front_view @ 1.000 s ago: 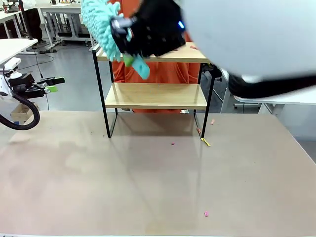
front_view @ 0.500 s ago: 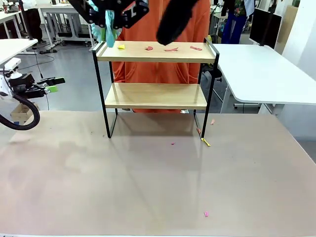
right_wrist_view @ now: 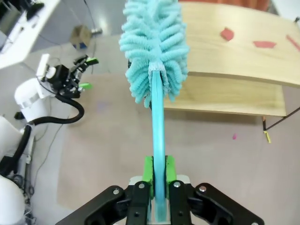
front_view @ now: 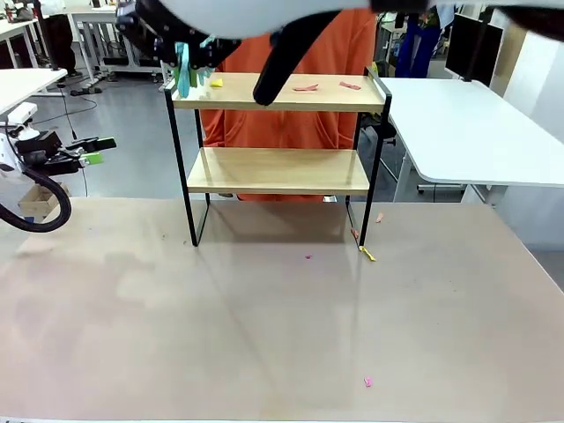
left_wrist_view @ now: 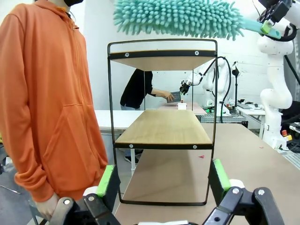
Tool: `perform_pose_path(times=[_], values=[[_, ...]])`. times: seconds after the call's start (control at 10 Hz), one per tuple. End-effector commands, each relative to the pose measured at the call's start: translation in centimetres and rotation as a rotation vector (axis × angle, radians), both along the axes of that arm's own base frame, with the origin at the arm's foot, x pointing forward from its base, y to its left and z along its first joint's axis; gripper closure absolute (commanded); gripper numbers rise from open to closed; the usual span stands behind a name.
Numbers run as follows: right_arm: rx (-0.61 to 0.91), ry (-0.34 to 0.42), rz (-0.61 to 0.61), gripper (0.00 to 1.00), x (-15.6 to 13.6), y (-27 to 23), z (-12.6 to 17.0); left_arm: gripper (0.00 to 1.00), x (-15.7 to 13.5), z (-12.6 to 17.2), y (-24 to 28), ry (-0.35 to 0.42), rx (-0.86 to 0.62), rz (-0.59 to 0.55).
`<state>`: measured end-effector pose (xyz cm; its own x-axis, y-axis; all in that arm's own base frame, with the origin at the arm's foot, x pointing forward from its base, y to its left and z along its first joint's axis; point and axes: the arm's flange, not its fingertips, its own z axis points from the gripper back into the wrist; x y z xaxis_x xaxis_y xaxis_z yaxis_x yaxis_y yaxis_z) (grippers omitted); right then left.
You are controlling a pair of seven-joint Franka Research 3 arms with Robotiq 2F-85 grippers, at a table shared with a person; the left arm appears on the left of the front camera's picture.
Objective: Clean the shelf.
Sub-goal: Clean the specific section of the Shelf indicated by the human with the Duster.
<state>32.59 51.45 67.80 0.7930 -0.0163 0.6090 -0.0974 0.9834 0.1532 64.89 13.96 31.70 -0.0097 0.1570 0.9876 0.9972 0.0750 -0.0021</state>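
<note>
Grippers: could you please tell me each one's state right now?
Left gripper: open, empty.
Right gripper: shut on the duster.

Grey floor [front_view: 123, 132], a white table [front_view: 467, 132] at the right, a white wall [left_wrist_view: 101, 28] beyond.

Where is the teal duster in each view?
Front view: teal duster top left, at the shelf's top-left corner.
Left wrist view: teal duster along the top edge, above the shelf.
Right wrist view: teal duster at centre, held by the right gripper.
Shared landmark: the shelf's top board.
</note>
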Motion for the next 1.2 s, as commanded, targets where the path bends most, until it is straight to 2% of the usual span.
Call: perform_pose_path(times=[0.0, 0.5, 0.9, 1.1], values=[[0.045, 0.006, -0.031, 0.87, 2.5, 3.9, 2.6, 0.00, -0.1, 0.3, 0.0, -0.012, 0.006, -0.006], [0.078, 0.048, -0.077, 0.87, 5.8, 4.2, 1.8, 0.00, -0.1, 0.3, 0.0, -0.012, 0.006, -0.006], [0.087, 0.095, -0.122, 0.87, 6.7, 2.8, -0.1, 0.00, -0.1, 0.3, 0.0, -0.012, 0.006, -0.006], [0.084, 0.153, -0.142, 0.87, 6.9, 2.4, -1.1, 0.00, -0.1, 0.3, 0.0, -0.012, 0.006, -0.006]])
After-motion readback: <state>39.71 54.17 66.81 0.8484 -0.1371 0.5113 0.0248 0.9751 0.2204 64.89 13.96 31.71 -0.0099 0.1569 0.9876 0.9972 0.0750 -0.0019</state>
